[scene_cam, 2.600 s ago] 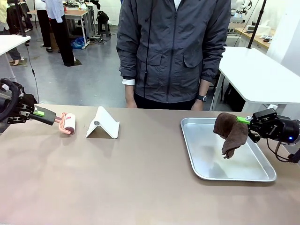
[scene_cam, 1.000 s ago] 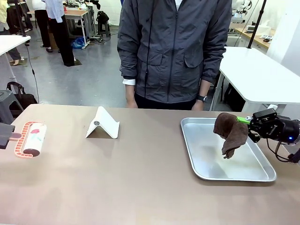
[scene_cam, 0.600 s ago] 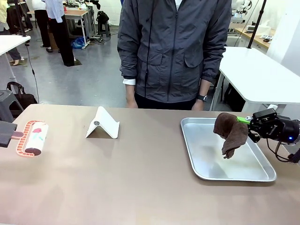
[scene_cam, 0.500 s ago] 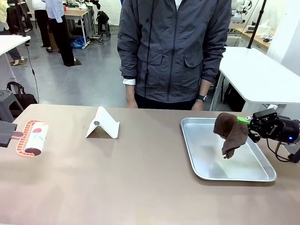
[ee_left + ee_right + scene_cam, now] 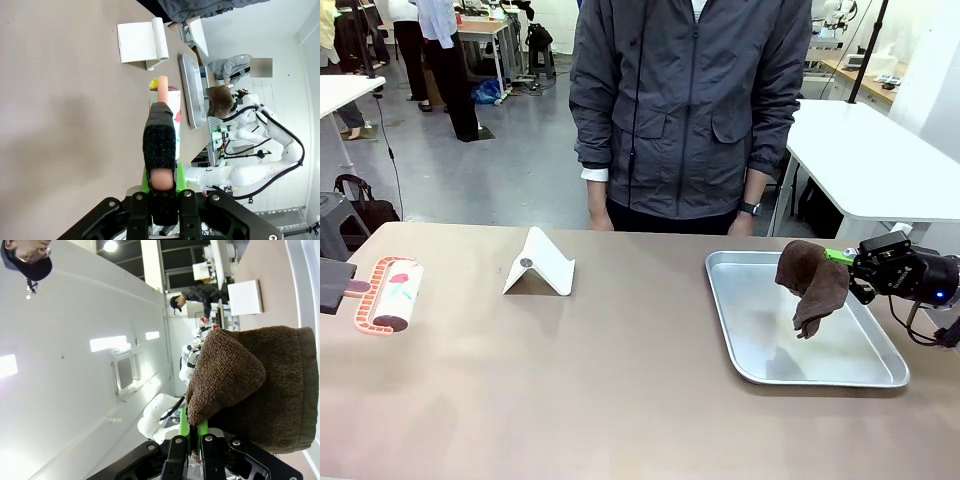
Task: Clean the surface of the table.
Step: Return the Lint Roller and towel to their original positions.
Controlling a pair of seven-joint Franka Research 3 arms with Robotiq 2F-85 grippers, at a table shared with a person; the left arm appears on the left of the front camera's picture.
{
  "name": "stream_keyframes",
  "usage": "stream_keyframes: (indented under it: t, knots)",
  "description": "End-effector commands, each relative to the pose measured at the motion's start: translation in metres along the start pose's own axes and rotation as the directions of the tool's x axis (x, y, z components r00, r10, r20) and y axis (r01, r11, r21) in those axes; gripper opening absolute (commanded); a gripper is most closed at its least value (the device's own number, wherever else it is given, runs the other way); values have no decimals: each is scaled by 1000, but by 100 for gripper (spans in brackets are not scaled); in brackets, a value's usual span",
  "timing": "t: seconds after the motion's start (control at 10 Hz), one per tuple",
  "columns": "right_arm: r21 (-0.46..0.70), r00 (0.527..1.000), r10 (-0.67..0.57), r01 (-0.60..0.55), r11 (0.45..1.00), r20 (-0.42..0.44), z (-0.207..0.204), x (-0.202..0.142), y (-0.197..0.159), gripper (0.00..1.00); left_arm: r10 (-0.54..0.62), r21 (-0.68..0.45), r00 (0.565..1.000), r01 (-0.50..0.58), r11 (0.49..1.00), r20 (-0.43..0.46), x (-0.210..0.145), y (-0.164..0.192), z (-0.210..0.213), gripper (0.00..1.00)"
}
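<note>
The left gripper is clamped on the pink handle of a lint roller, whose drum lies low over the far-left end of the brown surface, handle pointing off the edge. Whether the drum presses down or only skims, I cannot tell. To do this step well I'd keep the drum flat and its axis square to the stroke, so it rolls rather than drags, and run it in overlapping lanes.

Just inward stands a white folded stand; the roller should pass in front of it without knocking it.

The right gripper is pinched shut on a brown terry cloth, which hangs above the metal tray at the right. I'd hold it there, clear of the rolling lane. A person stands at the far edge, hands down.
</note>
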State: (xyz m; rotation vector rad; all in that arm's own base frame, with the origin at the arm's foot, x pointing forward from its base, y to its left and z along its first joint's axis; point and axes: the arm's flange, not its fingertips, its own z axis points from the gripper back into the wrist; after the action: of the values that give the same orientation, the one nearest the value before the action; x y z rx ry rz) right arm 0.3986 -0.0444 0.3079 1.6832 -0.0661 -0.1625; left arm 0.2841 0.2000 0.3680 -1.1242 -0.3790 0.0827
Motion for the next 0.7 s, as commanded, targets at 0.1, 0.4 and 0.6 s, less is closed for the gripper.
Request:
stream_keyframes:
  t: [0.1,0.4,0.6]
  knots:
    - [7,1000,9,-9,1000,3,-2,1,4,7,5,-3,1000,-5,1000,15,1,-4,-1,20]
    - [69,996,32,-37,997,84,-10,2,26,7,-7,3,999,7,1000,-40,26,-47,2,20]
    - [96,992,40,-52,994,116,-58,7,52,7,8,46,994,-3,999,-109,52,-124,-9,20]
